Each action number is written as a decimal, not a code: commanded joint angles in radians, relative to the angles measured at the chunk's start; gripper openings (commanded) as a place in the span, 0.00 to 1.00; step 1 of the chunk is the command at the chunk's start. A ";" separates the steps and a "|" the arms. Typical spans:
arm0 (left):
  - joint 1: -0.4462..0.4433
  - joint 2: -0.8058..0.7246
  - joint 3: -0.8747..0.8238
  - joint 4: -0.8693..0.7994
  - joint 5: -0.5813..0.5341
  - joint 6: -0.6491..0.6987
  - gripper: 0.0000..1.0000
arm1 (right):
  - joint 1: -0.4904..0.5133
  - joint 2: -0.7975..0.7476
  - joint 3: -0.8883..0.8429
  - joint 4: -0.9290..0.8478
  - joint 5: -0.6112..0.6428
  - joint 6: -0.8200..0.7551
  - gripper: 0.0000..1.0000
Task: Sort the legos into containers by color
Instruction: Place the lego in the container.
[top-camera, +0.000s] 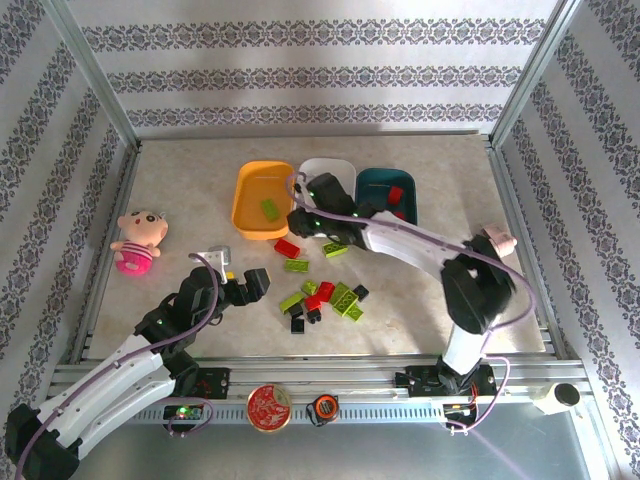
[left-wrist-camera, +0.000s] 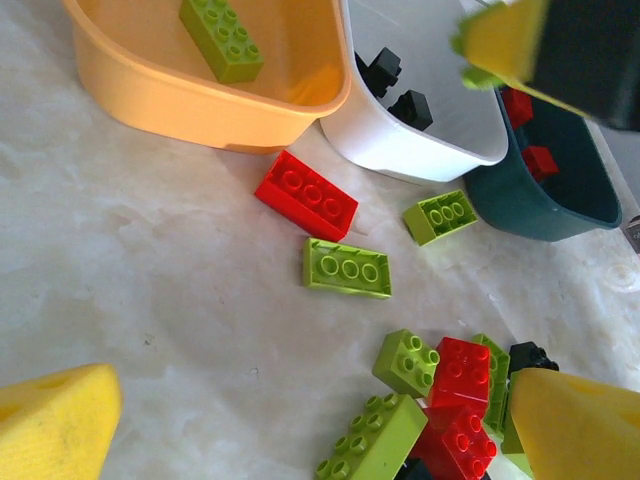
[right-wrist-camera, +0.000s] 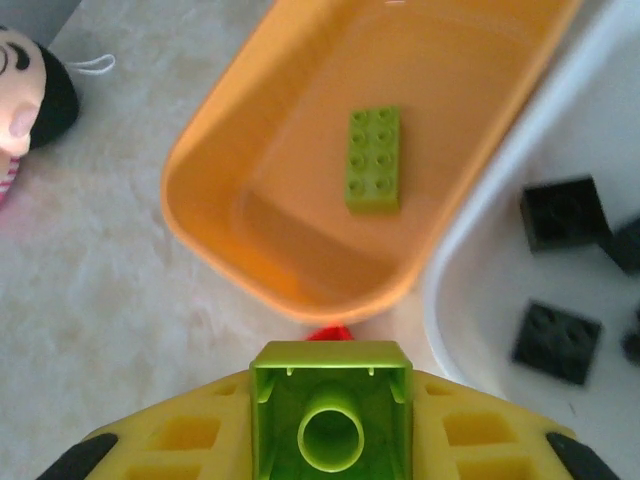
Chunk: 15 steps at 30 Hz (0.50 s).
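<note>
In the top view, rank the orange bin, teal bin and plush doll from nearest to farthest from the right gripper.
From the right gripper, shut on a green brick:
1. Orange bin, just to its left.
2. Teal bin, farther off on its right.
3. Plush doll, far left of the table.

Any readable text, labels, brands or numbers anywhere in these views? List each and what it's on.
No legible text anywhere.
Round red tin: gold design, too small to read.
Small black-and-orange disc beside it: too small to read.
Loose legos: stud embossing, if any, too blurred to read.
Lime brick in the right gripper: hollow underside, no lettering.
</note>
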 joint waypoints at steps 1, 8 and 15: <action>0.002 -0.011 -0.019 -0.026 0.008 -0.022 1.00 | 0.001 0.123 0.137 -0.033 -0.020 -0.012 0.29; 0.002 0.007 -0.020 -0.034 0.034 0.001 1.00 | -0.010 0.360 0.451 -0.101 -0.003 0.008 0.40; 0.001 0.104 -0.002 0.017 0.106 0.029 1.00 | -0.031 0.368 0.504 -0.106 -0.027 0.050 0.65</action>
